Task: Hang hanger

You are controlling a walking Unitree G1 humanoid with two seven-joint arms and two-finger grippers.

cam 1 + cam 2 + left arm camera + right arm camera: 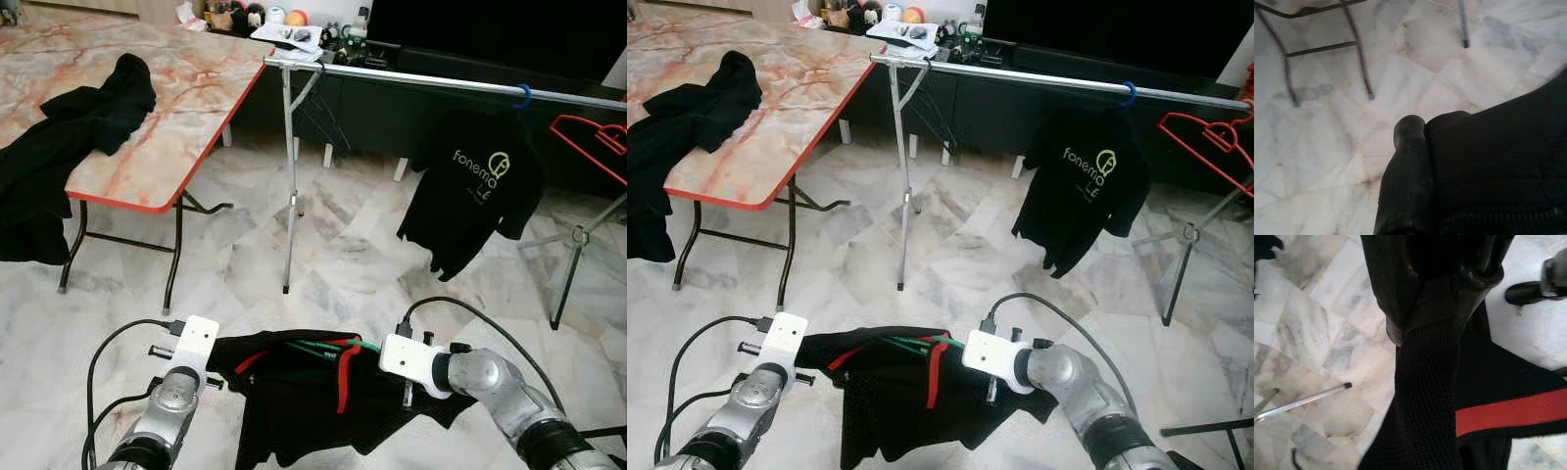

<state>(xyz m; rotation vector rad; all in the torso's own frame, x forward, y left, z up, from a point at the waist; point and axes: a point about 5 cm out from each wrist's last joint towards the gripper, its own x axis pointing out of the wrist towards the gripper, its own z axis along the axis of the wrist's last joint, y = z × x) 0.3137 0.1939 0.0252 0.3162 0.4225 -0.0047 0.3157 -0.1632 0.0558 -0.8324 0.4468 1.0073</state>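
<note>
Black jersey (294, 392) on a green hanger (318, 347) — both grippers, left (211, 377) and right (387, 377), are clamping its shoulders, so you're holding it spread near you.

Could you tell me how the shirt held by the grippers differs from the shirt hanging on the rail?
The held shirt has red stripes; the hanging shirt bears a pale logo. The held shirt sags between the left gripper and right gripper; the hanging shirt hangs from the rail. Both are black.

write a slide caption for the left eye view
Both grippers, left and right, hold a black garment on a green hanger before the clothes rail.
</note>
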